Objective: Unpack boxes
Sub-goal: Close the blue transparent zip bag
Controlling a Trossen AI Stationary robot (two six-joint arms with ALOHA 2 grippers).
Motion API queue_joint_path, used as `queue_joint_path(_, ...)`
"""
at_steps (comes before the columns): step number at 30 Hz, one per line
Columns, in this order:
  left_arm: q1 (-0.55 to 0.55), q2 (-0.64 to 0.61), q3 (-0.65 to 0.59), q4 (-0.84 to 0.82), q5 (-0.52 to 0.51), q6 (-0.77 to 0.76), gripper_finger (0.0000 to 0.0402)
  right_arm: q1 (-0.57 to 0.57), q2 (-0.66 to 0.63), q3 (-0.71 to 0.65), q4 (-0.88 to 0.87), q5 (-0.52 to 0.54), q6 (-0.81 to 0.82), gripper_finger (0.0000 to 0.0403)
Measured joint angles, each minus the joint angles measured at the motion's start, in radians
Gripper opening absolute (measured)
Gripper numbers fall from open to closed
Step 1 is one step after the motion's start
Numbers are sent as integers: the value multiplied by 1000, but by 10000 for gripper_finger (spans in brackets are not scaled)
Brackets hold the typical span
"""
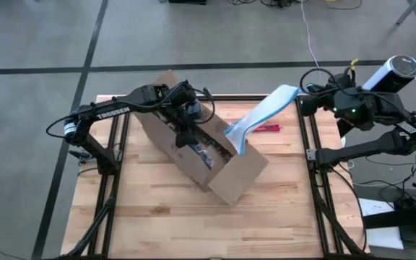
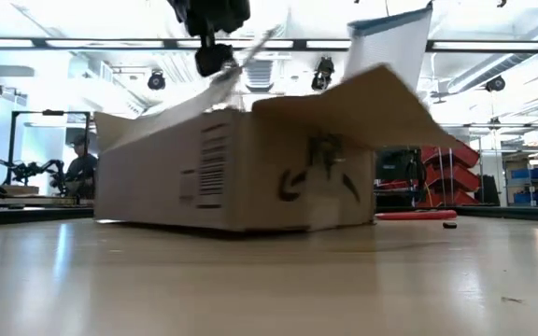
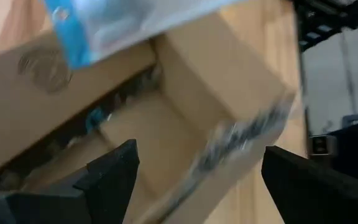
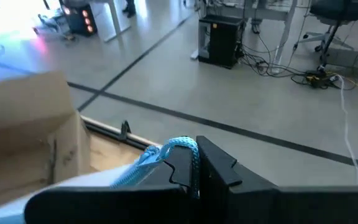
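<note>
box (image 1: 215, 162): was sat open mid-tabletop (image 1: 157, 217)
left hand (image 1: 183, 137): was hung over the open box, fingers spread, nothing held
right hand (image 4: 194, 165): was clamped on the pouch (image 1: 262, 115)
step: pouch being lifted out, probably
next: pouch needs clearing off, then set down

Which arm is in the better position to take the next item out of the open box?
Left, probably. The left gripper hangs open directly above the open box, as its wrist view shows. The right gripper is shut on the blue-edged pouch, so it is occupied.
</note>
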Motion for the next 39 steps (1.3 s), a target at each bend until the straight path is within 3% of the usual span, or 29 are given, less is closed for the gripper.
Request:
queue_joint_path(5, 0, 33, -24, 63, -219, -32, 311, 0, 7, 1, 66, -11, -41, 0)
queue_joint_path(8, 1, 60, -28, 77, -250, -42, 311, 0, 27, 1, 76, -32, -48, 0)
queue_joint_path(11, -1, 82, -32, 74, -185, 11, 311, 0, 49, 1, 77, -52, -51, 0)
queue_joint_path(17, -25, 96, -39, 48, 113, 100, 311, 0, 83, 1, 78, -65, -55, 0)
queue_joint_path(23, -59, 97, -39, -16, 145, 183, 308, 0, 89, 1, 106, -65, -71, 0)
queue_joint_path(25, -78, 97, -39, -36, 132, 210, 283, 0, 88, 5, 113, -64, -79, 0)
queue_joint_path(27, -94, 97, -39, -61, 106, 236, 232, 0, 89, 19, 138, -65, -91, 0)
queue_joint_path(32, -107, 97, -39, -79, 80, 261, 33, 0, 88, 65, 249, -61, -175, 0)
queue_joint_path(39, -109, 83, -39, -118, 94, 259, 2, 0, 89, 117, 293, -54, -249, 0)
